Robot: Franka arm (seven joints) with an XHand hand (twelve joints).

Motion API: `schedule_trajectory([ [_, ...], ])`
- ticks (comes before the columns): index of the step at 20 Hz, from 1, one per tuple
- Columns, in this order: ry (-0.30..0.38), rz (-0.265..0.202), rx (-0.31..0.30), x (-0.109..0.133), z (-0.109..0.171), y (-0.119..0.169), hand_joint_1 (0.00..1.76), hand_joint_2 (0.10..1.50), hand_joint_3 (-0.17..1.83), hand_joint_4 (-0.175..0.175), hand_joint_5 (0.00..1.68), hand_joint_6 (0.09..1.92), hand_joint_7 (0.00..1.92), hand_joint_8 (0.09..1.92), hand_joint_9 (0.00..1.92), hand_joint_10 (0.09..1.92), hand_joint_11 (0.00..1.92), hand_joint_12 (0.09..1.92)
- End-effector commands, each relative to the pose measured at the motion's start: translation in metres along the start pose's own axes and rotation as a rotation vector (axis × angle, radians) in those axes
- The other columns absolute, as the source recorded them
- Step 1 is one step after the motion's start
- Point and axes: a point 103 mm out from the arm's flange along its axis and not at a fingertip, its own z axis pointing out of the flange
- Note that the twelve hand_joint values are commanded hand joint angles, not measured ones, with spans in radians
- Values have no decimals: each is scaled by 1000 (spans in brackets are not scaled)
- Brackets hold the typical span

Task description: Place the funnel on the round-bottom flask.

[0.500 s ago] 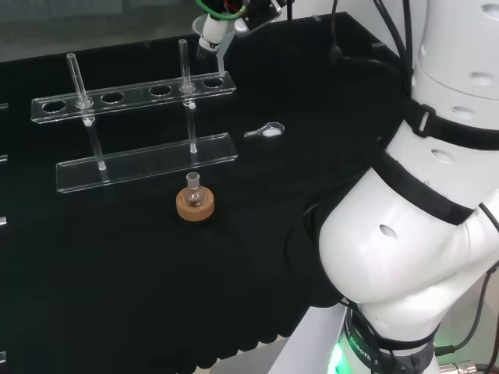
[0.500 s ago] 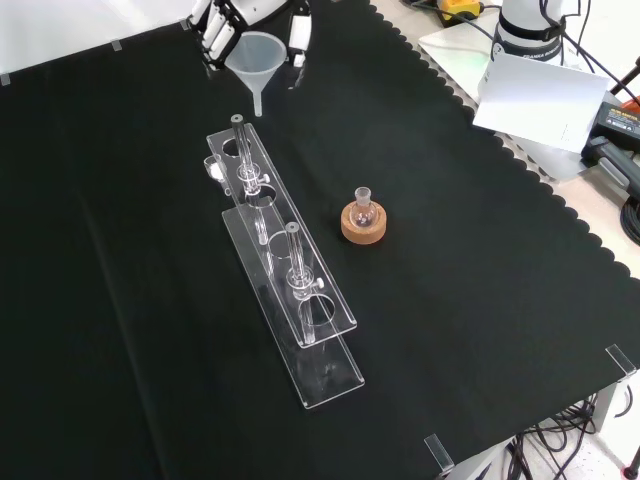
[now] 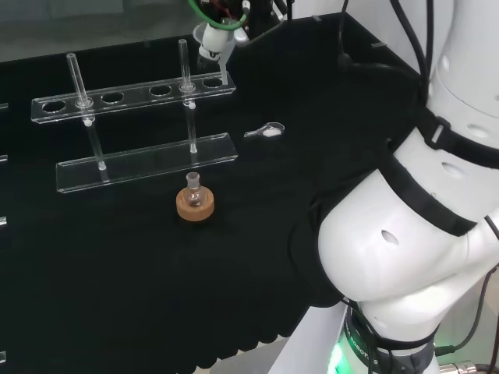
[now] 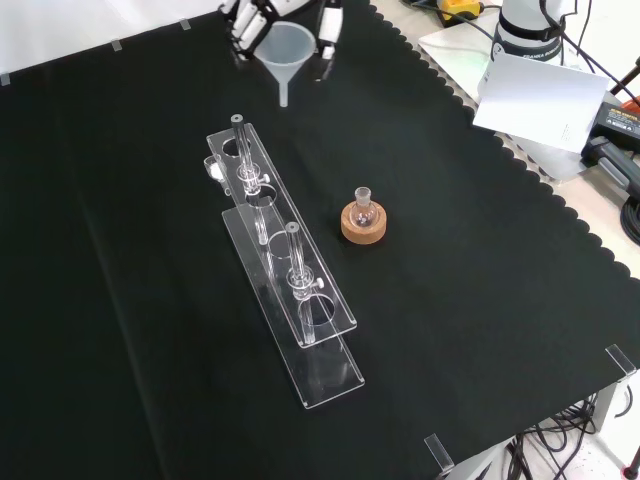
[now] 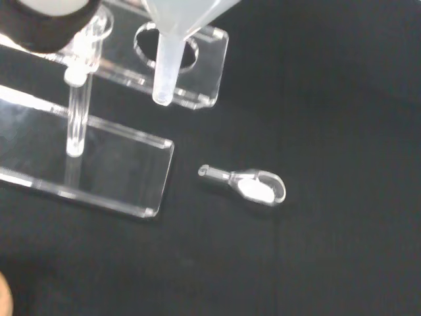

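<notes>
I am watching the hand (image 4: 250, 20) at the top edge of the front view, where its fingers (image 4: 328, 25) are closing in on both sides of the funnel (image 4: 288, 45) and carrying it clear of the black cloth (image 4: 480, 250). The funnel is a translucent white one, its wide mouth turned up between the fingers and its stem pointing down. In the wrist view the stem is hanging above the end of the clear acrylic test-tube rack (image 5: 125, 125), over the edge of the rack's last round hole. In the head view the funnel is sitting high at the far side of the bench, just above the right end of the rack.

The round-bottom flask (image 4: 363, 209) is standing upright on its cork ring stand (image 4: 362, 224) in the middle of the cloth, well apart from the funnel and near the rack's long side. Its neck is open; I cannot tell whether anything is inside.

Two clear support posts (image 3: 76, 76) are standing upright in the rack, the holes open. A small clear scoop (image 5: 253, 185) is lying on the cloth beside the rack's end, with a little white material in its bowl.
</notes>
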Motion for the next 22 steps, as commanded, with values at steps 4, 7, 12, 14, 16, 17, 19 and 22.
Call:
schedule_trajectory([
  [4,15,48,-18,26,26,-52,783,799,489,17,782,664,665,637,977,440,588,1261],
  [7,30,55,-16,33,33,-54,783,800,491,16,784,665,667,637,978,438,589,1260],
  [12,57,55,-32,47,44,-56,775,805,496,9,789,668,676,641,982,437,599,1259],
  [14,60,51,-30,53,50,-55,772,805,498,6,788,668,678,642,982,437,603,1257],
  [16,61,45,-26,60,56,-53,770,806,500,5,786,668,680,642,983,436,608,1256],
  [17,62,42,-24,64,59,-52,769,806,501,3,785,668,680,643,983,436,610,1255],
  [19,63,34,-16,71,65,-50,767,806,503,1,781,668,680,643,983,435,615,1253],
  [22,68,19,-5,82,73,-45,767,805,505,-2,778,669,681,644,983,434,622,1250],
])
